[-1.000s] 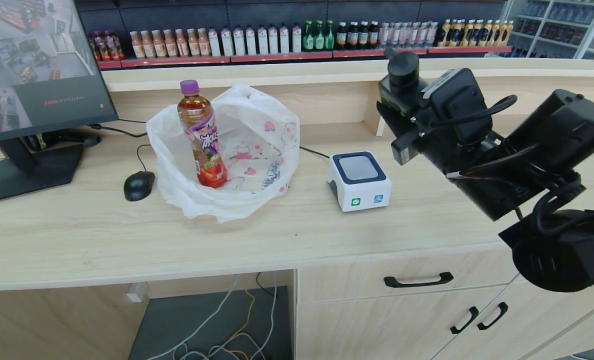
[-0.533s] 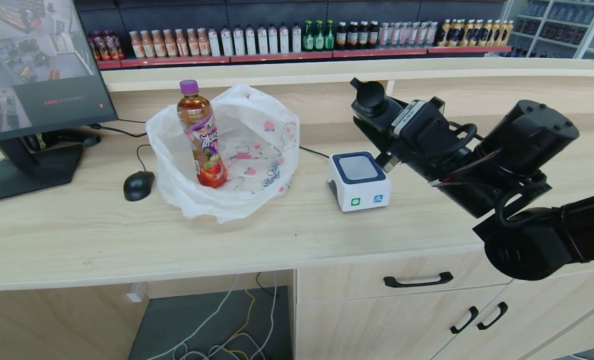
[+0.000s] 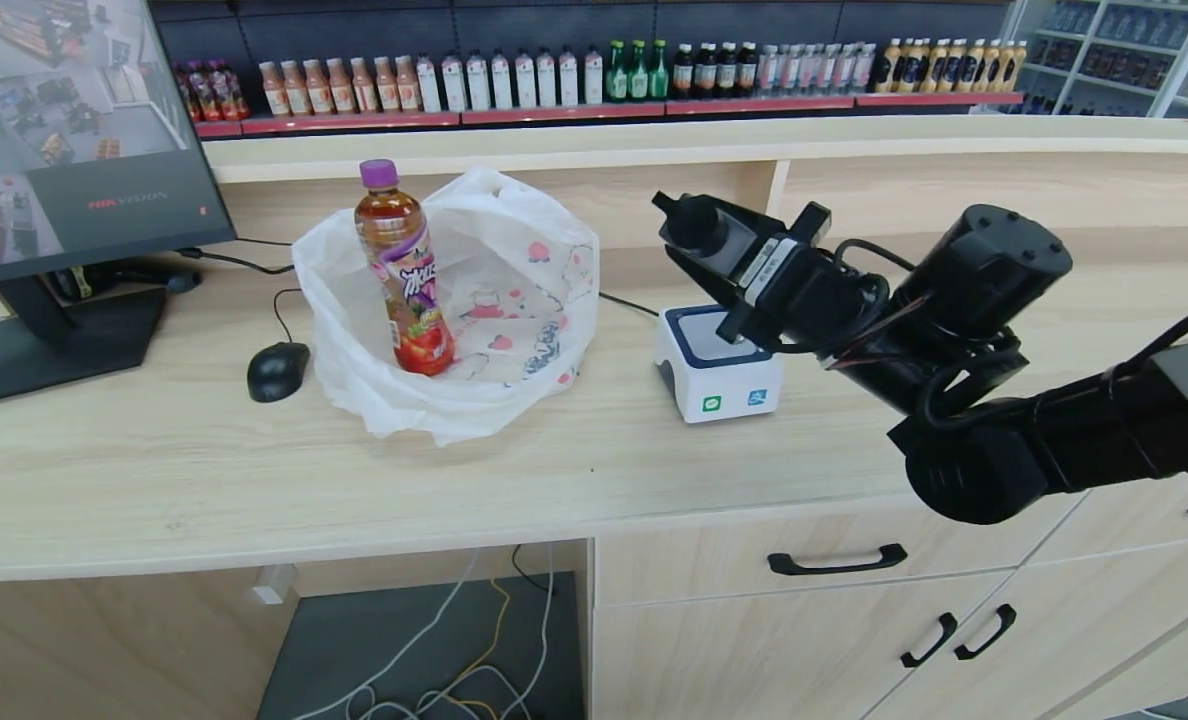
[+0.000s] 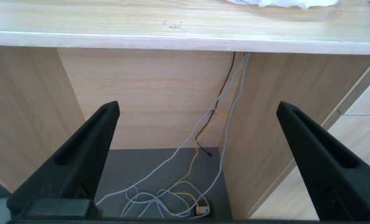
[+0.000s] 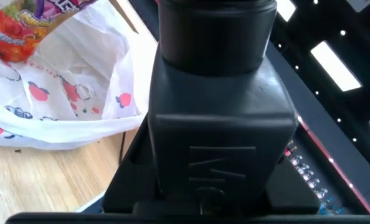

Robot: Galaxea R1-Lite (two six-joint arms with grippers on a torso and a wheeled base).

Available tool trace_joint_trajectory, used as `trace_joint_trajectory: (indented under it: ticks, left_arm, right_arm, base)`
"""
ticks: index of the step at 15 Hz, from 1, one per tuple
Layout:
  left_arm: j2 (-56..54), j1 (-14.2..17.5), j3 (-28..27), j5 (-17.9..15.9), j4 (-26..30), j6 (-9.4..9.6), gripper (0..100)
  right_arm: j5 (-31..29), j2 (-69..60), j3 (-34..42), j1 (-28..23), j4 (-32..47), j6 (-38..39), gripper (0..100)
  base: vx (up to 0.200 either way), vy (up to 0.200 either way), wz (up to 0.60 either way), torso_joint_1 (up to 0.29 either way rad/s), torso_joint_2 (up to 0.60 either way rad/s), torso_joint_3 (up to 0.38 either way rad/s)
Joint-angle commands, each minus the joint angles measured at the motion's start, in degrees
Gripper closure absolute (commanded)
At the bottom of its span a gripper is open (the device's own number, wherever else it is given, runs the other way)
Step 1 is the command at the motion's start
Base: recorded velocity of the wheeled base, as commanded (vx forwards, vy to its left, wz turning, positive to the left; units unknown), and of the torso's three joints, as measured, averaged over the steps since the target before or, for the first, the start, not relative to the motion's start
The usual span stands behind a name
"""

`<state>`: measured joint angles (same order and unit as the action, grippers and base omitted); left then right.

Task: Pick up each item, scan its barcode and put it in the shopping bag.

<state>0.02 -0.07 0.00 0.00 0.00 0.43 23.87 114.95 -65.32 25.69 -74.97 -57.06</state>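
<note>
A white shopping bag (image 3: 524, 290) with red prints stands open on the wooden counter, with a purple-capped tea bottle (image 3: 404, 290) upright inside it. My right gripper (image 3: 749, 265) is shut on a black bottle (image 3: 692, 222) with a round cap, tilted and held just above the white, blue-topped scanner (image 3: 719, 385), its cap pointing toward the bag. Up close, the black bottle (image 5: 216, 124) looms in front of the bag (image 5: 79, 106) and tea bottle (image 5: 29, 18). My left gripper (image 4: 197, 112) is open below the counter's front edge, holding nothing.
A monitor (image 3: 64, 130) stands at the counter's left end, a black mouse (image 3: 278, 370) beside the bag. A raised ledge and a shelf of bottles (image 3: 594, 75) run behind. Drawers (image 3: 834, 560) sit under the counter, and loose cables (image 4: 191, 180) lie beneath it.
My right arm has swung left and down with the black bottle, from high at the right of the scanner to just over it. The bag and tea bottle have not moved.
</note>
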Motion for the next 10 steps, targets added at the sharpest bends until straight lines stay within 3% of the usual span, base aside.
trace_joint_trajectory:
  ticks: [1, 10]
  left_arm:
    - [0.0, 0.0, 0.0, 0.0, 0.0, 0.01, 0]
    - [0.0, 0.0, 0.0, 0.0, 0.0, 0.01, 0]
  right_arm:
    - [1.4, 0.8, -0.2, -1.3, 0.1, -1.3, 100]
    - [11.2, 4.3, 0.0, -4.4, -1.2, -5.2, 100]
  base:
    - [0.000, 0.000, 0.00, 0.000, 0.00, 0.000]
    - [0.000, 0.000, 0.00, 0.000, 0.00, 0.000]
